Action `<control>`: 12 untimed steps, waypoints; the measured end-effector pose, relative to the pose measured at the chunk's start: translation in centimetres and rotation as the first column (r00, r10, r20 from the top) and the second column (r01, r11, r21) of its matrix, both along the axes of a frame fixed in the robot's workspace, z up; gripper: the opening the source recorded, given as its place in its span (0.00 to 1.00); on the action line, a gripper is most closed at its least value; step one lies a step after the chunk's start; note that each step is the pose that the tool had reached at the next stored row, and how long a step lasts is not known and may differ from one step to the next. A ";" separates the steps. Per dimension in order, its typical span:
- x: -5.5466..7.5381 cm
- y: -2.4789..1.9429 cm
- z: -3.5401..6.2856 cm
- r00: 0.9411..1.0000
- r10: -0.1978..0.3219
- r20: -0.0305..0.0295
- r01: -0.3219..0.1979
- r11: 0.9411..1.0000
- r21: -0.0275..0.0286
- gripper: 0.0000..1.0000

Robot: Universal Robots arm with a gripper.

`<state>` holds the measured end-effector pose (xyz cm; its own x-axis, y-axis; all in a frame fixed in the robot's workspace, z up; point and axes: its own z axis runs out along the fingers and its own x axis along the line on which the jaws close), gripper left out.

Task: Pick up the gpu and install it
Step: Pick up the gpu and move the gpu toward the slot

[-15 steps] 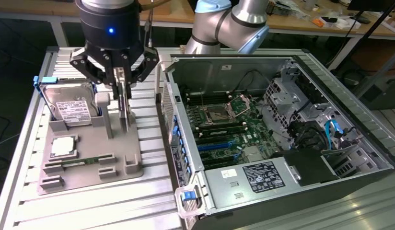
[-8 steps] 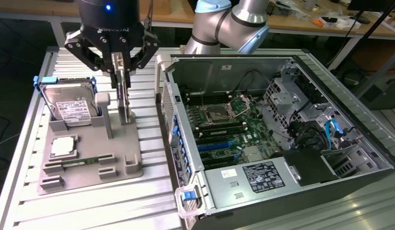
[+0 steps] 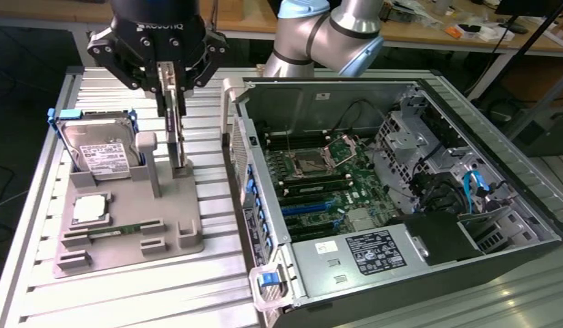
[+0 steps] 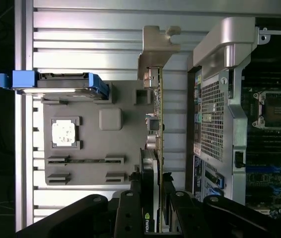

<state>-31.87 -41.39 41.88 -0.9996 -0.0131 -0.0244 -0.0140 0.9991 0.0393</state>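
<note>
While on edge, the gpu [image 3: 177,137] inside the pincer [image 3: 170,102].

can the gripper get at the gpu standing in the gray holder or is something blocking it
Probably yes: the gripper sits on the gpu, closed on its upper edge, nothing between them. The hard drive stands clear to one side.

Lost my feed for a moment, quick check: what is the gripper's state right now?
Gripper: closed on the gpu, pinching its upper edge.
</note>
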 end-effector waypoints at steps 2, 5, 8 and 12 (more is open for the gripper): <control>0.0 0.02 0.24 1.000 0.000 0.000 0.000 1.000 -0.001 0.27; 0.4 0.02 0.30 1.000 -0.001 0.000 0.001 1.000 -0.003 0.27; 1.1 0.02 0.30 1.000 -0.001 0.000 0.001 1.000 -0.003 0.27; 2.1 0.02 0.30 1.000 -0.002 0.000 0.002 1.000 -0.003 0.27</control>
<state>-29.80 -41.37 42.19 -0.9996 -0.0112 -0.0242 -0.0120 0.9993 0.0359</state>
